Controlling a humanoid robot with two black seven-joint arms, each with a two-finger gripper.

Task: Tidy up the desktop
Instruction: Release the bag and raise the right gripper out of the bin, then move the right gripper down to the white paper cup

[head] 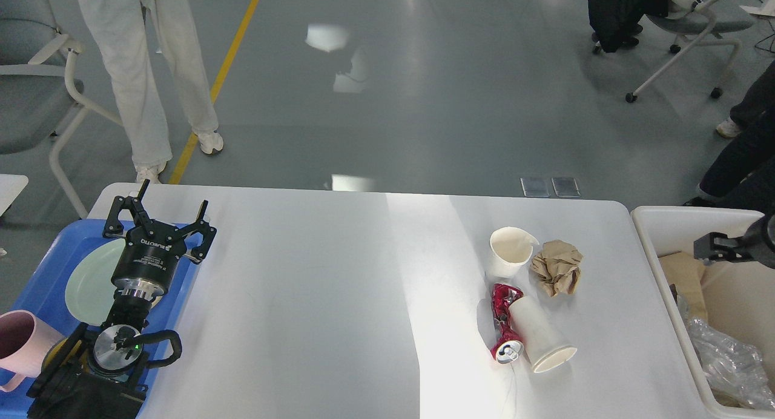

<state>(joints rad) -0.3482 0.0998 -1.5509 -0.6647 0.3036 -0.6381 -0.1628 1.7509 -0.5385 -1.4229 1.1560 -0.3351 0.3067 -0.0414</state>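
The white desktop [315,298] carries a cluster of litter at its right: an upright torn paper cup [510,252], a crumpled brown paper ball [558,266], a crushed red can [502,322] and a paper cup lying on its side [540,335] against the can. My left gripper [172,196] hovers open and empty at the far left, above the blue tray's inner edge, far from the litter. My right gripper [726,247] pokes in from the right edge above the white bin; it shows dark and partly cut off, so its fingers cannot be told apart.
A blue tray [42,273] at the left edge holds a pale green plate [91,283] and a pink mug [18,340]. A white bin [666,225] at the right edge holds cardboard and clear plastic wrap [726,358]. A person and chairs stand beyond the table.
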